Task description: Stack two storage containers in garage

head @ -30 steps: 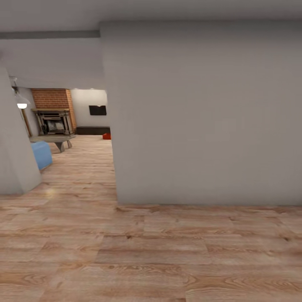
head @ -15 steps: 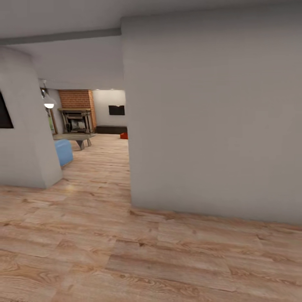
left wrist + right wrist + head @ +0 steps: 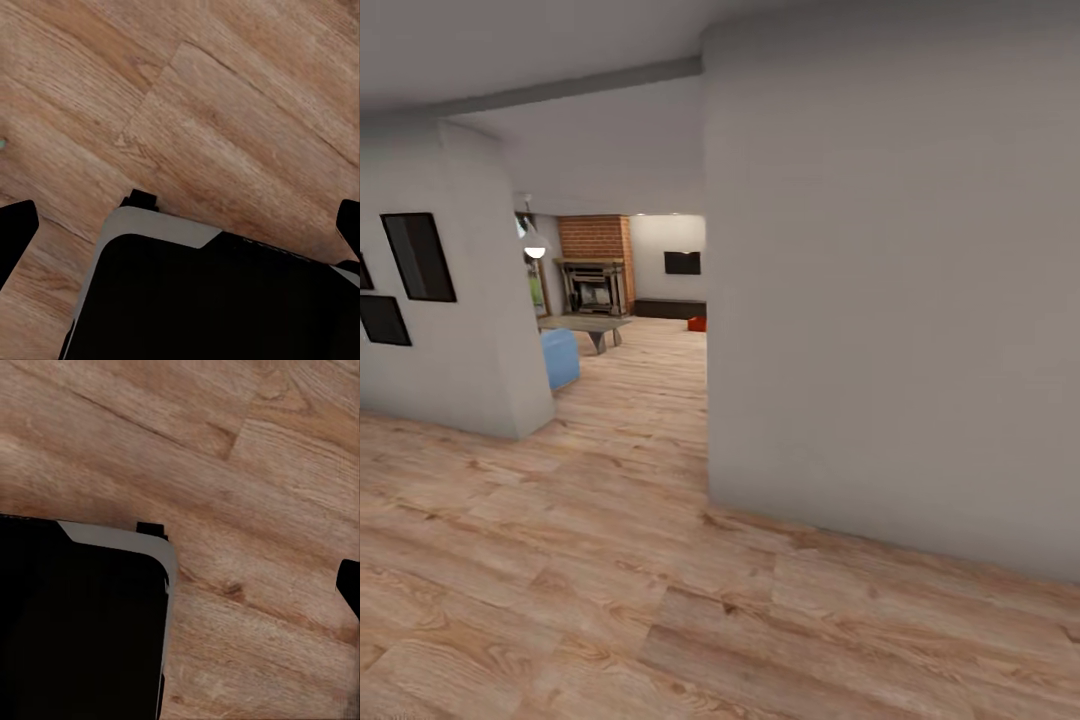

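Observation:
Far down the passage, one orange-red storage container (image 3: 697, 324) peeks out on the pale plank floor of the living room, half cut off by the near wall's edge. It sits in front of the low dark cabinet (image 3: 672, 309), under the black TV (image 3: 682, 263). My left gripper (image 3: 182, 225) hangs open over the wood floor, one black fingertip (image 3: 16, 229) at each side of the left wrist view, nothing between them. My right gripper shows one fingertip (image 3: 351, 585) at the picture's edge; the other blends into my dark base (image 3: 75, 622). It holds nothing.
A big white wall block (image 3: 890, 300) stands close on the right. A white wall corner (image 3: 470, 320) with dark picture frames (image 3: 418, 257) is on the left. Between them a plank-floored passage (image 3: 650, 400) leads past a blue ottoman (image 3: 560, 358) and low table (image 3: 588, 325) to the brick fireplace (image 3: 595, 285).
The whole head view has shifted: the camera has turned left, so the passage and living room sit nearer the middle and the picture frames have come into view on the left.

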Tool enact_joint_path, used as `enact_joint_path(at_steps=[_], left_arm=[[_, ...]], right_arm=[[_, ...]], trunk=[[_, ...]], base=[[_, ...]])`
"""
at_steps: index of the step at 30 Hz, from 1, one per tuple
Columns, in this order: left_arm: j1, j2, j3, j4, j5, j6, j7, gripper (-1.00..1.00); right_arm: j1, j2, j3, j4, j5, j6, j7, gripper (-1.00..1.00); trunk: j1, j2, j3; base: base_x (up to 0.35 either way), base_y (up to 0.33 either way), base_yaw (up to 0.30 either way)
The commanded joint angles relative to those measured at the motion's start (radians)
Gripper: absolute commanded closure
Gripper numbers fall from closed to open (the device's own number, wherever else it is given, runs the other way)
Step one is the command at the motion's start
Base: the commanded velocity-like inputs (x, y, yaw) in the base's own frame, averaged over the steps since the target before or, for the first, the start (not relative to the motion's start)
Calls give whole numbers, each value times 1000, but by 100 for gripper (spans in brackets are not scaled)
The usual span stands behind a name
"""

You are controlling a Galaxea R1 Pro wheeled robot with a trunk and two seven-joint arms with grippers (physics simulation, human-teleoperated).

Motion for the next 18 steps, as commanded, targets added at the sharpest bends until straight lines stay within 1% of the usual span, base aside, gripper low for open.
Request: enact_joint_path(at_steps=[1,18], left_arm=[[0,0,-6,1,6,-2,2,-100],[0,-1,-6,1,5,-2,2,-100]], right_arm=[[-1,0,9,3,-10,-6,-1,-100],[-1,0,12,3,-8,-6,-1,-100]], trunk=[[1,0,0],[1,0,0]], base=[[324,0,270],[324,0,270]])
